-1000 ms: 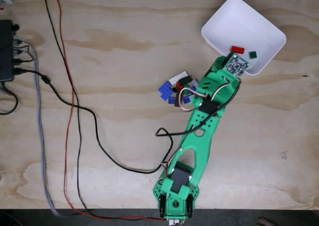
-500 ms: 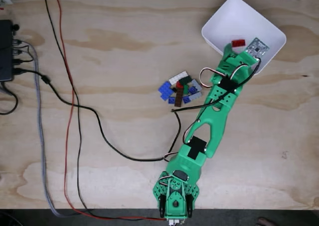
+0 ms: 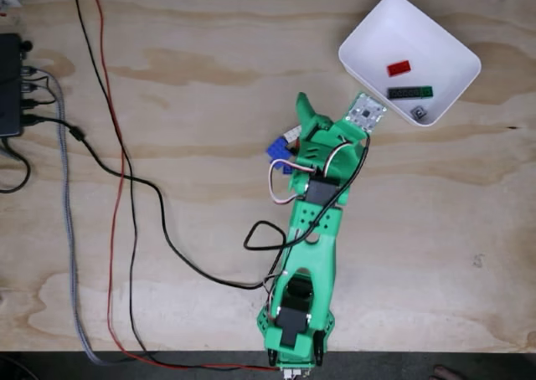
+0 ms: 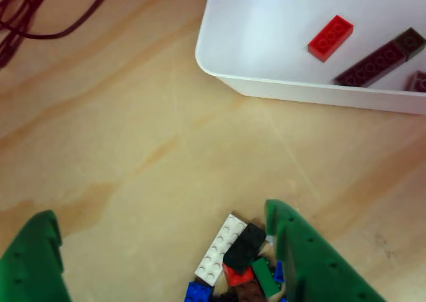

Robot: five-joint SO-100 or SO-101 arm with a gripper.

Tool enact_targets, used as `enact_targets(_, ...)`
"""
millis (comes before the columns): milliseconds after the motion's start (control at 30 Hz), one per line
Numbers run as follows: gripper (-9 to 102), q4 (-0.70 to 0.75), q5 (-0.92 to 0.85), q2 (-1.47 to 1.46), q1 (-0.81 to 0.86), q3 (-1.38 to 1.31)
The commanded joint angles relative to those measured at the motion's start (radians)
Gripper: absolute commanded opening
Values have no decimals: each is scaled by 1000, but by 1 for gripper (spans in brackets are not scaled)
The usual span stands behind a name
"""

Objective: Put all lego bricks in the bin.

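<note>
four lego bricks (image 3: 399,68) in the bin (image 3: 368,37), the remaining pile (image 4: 233,265) on the table (image 3: 209,104) left of it

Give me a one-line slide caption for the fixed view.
Green arm's open gripper over the brick pile, with four bricks in the white bin.

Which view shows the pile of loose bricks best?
The other view: the pile of loose bricks sits between the open gripper fingers, with white, black, red, green and blue pieces distinct, though the bottom edge crops it. In the fixed view the arm covers most of the pile; a blue and a white piece peek out.
</note>
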Motion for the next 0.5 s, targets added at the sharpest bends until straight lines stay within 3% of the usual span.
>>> enact_targets(0, 33, 40, 146, 75, -354, 322)
enact_targets(200, 33, 0, 262, -362, -422, 201)
enact_targets(467, 36, 31, 351, -557, -433, -28)
